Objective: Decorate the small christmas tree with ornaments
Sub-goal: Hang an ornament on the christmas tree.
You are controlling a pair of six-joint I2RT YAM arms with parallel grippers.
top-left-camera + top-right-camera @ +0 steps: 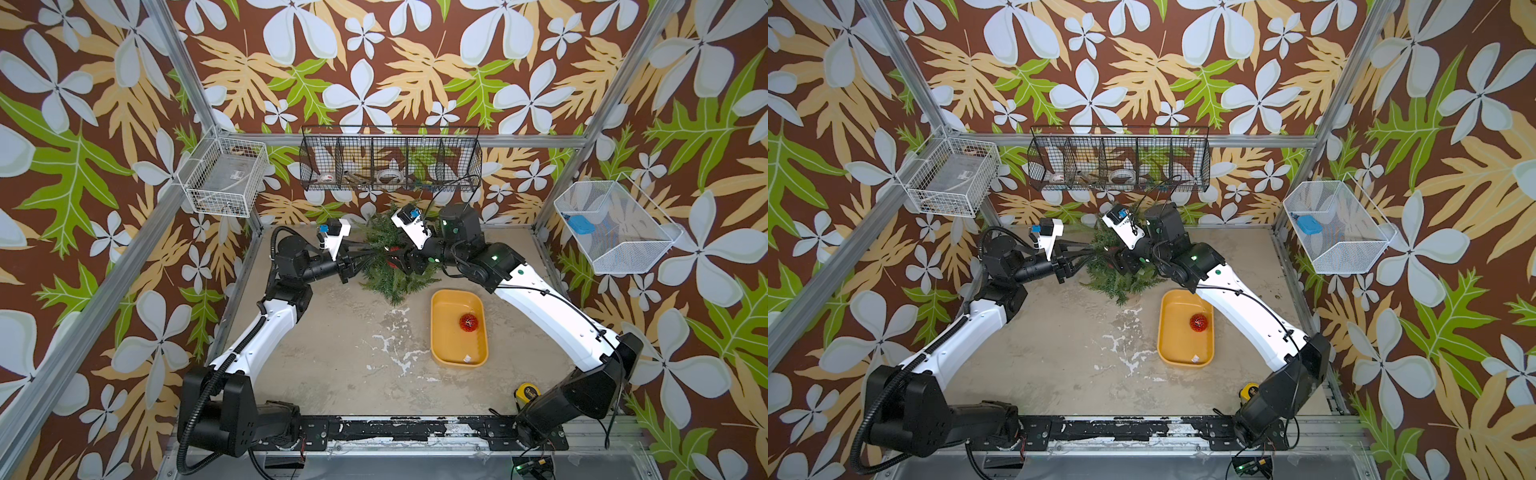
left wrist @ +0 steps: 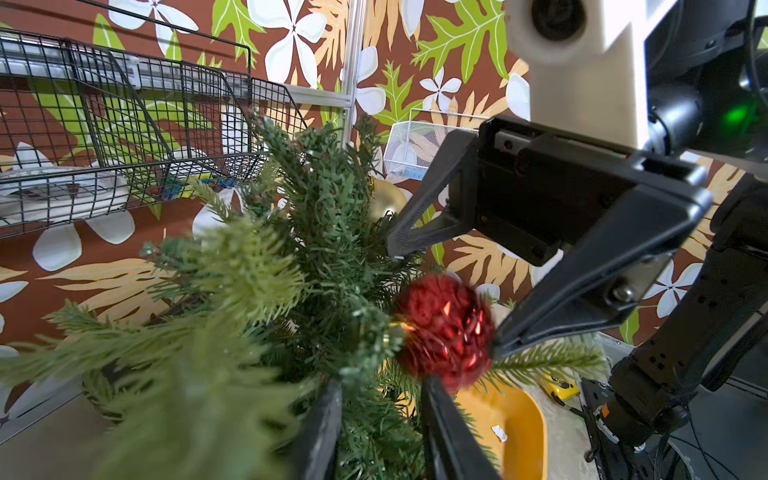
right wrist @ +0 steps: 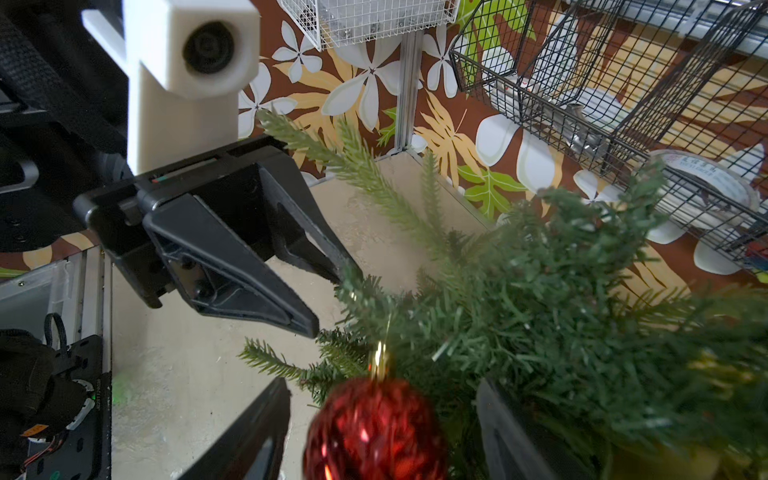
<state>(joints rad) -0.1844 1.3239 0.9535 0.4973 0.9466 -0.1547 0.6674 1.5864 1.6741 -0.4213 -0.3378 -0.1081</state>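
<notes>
The tree (image 1: 395, 282) was seen at the middle of the bench's (image 1: 332, 332) far edge, with both claws reached into it. A red ball (image 2: 444, 328) was hung from a branch, and the right claw (image 2: 444, 299) was spread open around it, gaps shown on both sides in the right wrist view. The left claw (image 3: 332, 305) was held parted, foliage between its jaws. A gold ball (image 2: 386, 199) was lodged among the branches. The other red ball (image 1: 468, 323) was seen lying in the tray (image 1: 433, 328), right of the bench's centre.

Glittery red ornament (image 2: 444, 332) hangs on bushy green tree (image 2: 324, 232).
</notes>
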